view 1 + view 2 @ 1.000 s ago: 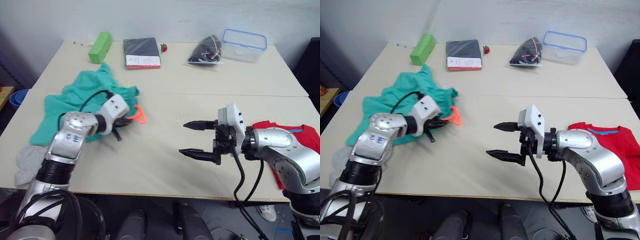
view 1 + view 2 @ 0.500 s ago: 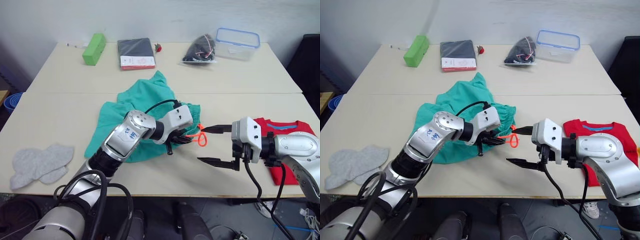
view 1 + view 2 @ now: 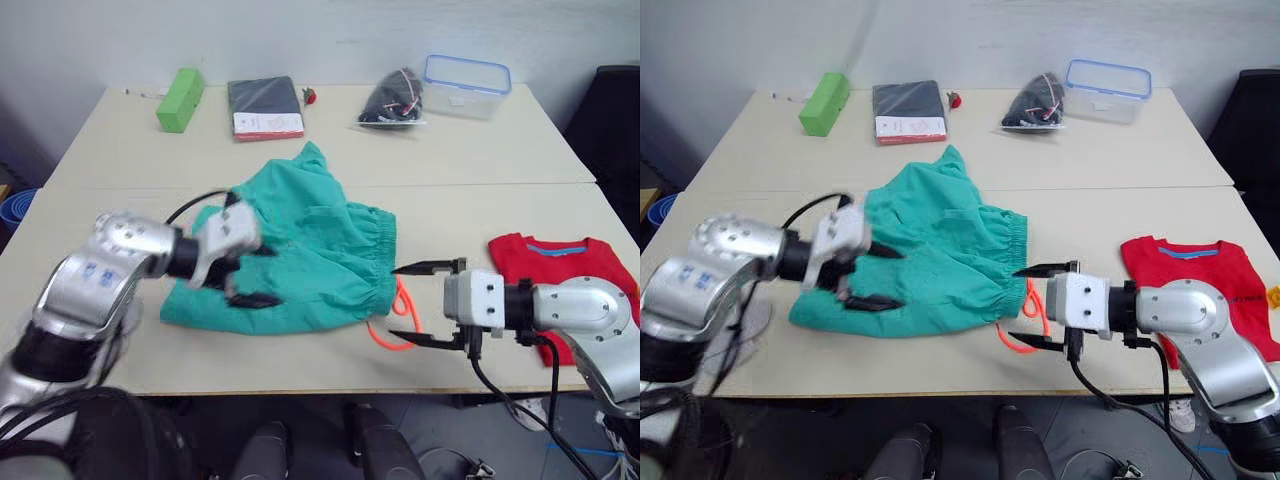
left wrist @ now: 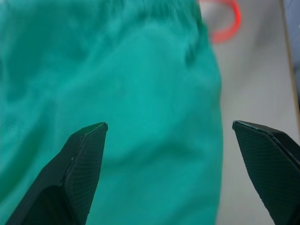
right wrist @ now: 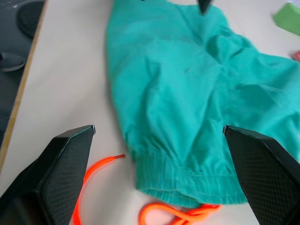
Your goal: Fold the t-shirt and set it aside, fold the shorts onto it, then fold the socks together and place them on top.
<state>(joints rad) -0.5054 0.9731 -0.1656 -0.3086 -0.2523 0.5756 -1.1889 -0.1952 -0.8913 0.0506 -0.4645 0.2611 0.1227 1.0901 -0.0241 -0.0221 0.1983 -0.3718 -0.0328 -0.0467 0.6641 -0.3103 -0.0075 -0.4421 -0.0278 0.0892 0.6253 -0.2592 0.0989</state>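
Both end effectors agape — left end effector (image 3: 245,274) over shorts (image 3: 310,255), right end effector (image 3: 425,303) beside drawstring (image 5: 176,214).

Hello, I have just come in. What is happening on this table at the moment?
A two-armed robot is working through some laundry. The teal shorts lie spread out in the middle of the table, not folded, with the orange drawstring trailing off the waistband. The left gripper is open over the shorts, and the right gripper is open beside the waistband. Neither holds anything. The red t-shirt already lies folded at the right end of the table.
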